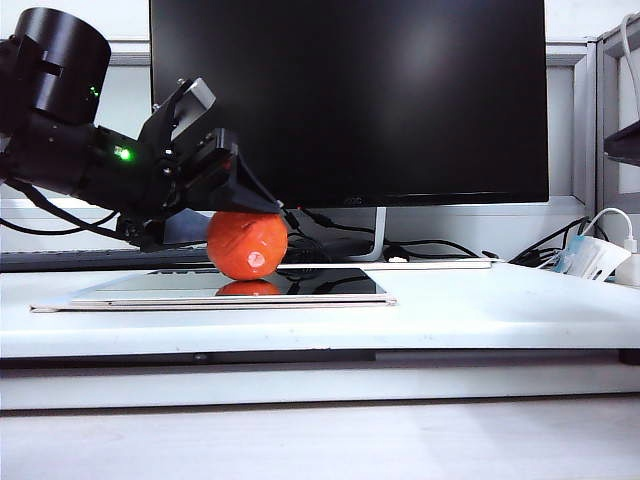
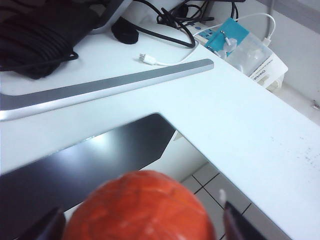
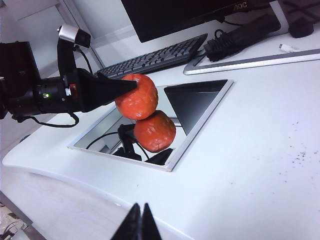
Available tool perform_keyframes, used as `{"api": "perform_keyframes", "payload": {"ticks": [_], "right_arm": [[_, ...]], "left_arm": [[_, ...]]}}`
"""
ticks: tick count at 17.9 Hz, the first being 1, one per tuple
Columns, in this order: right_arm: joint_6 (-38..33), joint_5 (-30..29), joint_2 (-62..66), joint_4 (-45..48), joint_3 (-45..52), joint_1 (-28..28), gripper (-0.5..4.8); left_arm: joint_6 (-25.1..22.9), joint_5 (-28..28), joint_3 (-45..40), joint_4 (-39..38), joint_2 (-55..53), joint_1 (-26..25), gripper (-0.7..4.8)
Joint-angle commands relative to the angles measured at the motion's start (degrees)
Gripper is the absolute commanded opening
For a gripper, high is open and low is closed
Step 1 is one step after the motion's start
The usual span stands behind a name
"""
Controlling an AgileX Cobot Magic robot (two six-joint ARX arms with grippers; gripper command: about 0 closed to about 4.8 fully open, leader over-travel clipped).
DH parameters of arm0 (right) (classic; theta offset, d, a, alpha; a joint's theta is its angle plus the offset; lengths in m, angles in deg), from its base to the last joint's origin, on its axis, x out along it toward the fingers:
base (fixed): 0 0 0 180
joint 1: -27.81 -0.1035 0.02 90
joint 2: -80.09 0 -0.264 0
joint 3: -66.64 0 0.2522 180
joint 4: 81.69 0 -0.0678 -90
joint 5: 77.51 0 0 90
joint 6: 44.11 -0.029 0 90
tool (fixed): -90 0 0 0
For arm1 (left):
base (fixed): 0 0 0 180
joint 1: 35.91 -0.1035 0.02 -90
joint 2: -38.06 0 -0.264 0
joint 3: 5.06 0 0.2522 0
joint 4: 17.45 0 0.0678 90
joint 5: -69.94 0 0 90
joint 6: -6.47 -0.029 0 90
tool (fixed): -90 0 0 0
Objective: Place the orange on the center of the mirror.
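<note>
Fingers of the left gripper (image 2: 140, 227) stand on either side of the orange (image 2: 139, 207), one dark tip at each flank of the fruit in the left wrist view. From that view alone it cannot be told whether the pads press the skin or stand just clear of it. In the right wrist view the left gripper (image 3: 131, 90) reaches in level from the side, its dark finger lying along the upper part of the orange (image 3: 137, 96).

In the exterior view the orange (image 1: 247, 244) sits on the mirror (image 1: 330, 290), its underside meeting its own reflection on the glass, with the left gripper (image 1: 235, 200) over its top and rear. The fruit lies toward the middle of the panel, somewhat nearer the left arm's side.

Beyond the mirror stand the monitor (image 1: 350, 100) and the keyboard (image 3: 155, 57), with cables (image 1: 440, 245) behind.

The right gripper (image 3: 138, 225) hangs well apart from the mirror (image 3: 200, 120), above bare table (image 3: 260, 150), its tips pressed together.
</note>
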Motion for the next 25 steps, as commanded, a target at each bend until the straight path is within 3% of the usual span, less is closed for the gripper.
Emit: {"api": "perform_keyframes", "payload": {"ticks": [1,3,4,12,13,14,15,17,18,20,21,23,25], "right_arm": [[0.1,0.1,0.0,1.0,0.4,0.0,-0.01],[0.1,0.1,0.0,1.0,0.4,0.0,-0.01],[0.1,0.1,0.0,1.0,0.4,0.0,-0.01],[0.1,0.1,0.0,1.0,0.4,0.0,-0.01],[0.1,0.1,0.0,1.0,0.4,0.0,-0.01],[0.1,0.3,0.0,1.0,0.4,0.0,-0.01],[0.1,0.3,0.0,1.0,0.4,0.0,-0.01],[0.1,0.3,0.0,1.0,0.4,0.0,-0.01],[0.1,0.4,0.0,1.1,0.4,0.0,-0.01],[0.4,5.5,0.0,1.6,0.4,0.2,-0.01],[1.9,12.1,0.0,2.4,0.4,0.1,-0.01],[1.9,18.9,0.0,2.5,0.4,0.2,0.00],[1.9,19.6,0.0,1.8,0.4,0.1,0.00]], "left_arm": [[0.0,0.2,0.2,1.4,0.2,0.1,4.05],[-0.2,-1.3,0.2,3.0,0.2,0.1,4.16],[-0.2,-2.3,0.2,5.2,0.2,0.0,4.70],[2.3,-2.6,0.2,20.4,3.4,0.0,4.59],[2.3,-4.0,0.2,22.1,5.4,0.0,3.29],[2.5,-4.0,0.2,21.5,9.9,-0.4,0.42],[2.3,-4.3,0.2,20.0,15.0,-0.4,-0.08],[1.7,-6.5,0.2,11.4,24.2,-0.2,-0.06],[-0.6,-9.1,0.2,2.2,29.7,-0.1,-0.06],[-10.2,-18.1,0.1,-19.1,41.1,3.8,-0.06],[-15.7,-23.9,-0.6,-29.4,49.3,8.6,-0.06],[-13.0,-27.5,-4.3,-33.2,59.2,14.4,-0.06],[-10.7,-33.9,-9.5,-40.1,69.8,18.6,-0.06]]}}
